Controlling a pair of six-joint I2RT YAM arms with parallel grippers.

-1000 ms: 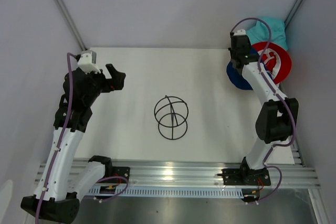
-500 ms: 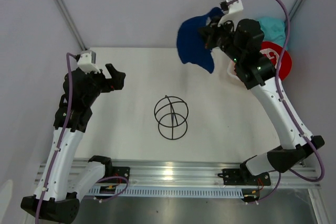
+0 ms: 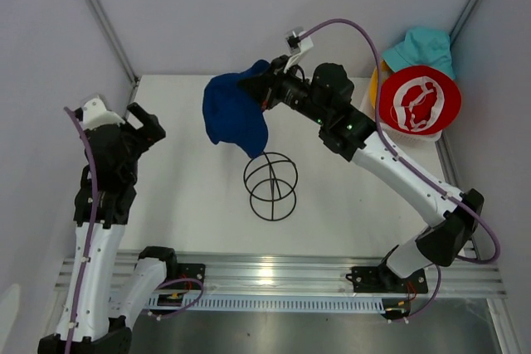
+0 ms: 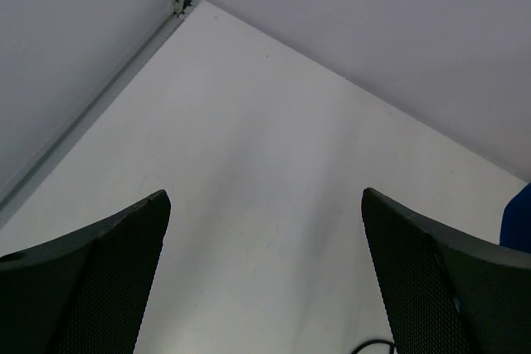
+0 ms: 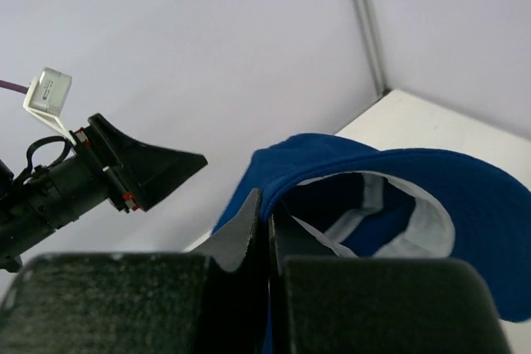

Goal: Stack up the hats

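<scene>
Right gripper (image 3: 264,91) is only pinching the navy hat (image 3: 235,113) by its floppy brim, hat dangling beneath it above the wire frame (image 3: 270,186), so it could slip or land crooked.

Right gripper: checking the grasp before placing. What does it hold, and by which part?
The right gripper is shut on the navy hat, pinching the edge of its brim.

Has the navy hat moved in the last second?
Yes. The navy hat, held by the right gripper, travelled left from far right of the wire frame to just behind it.
</scene>
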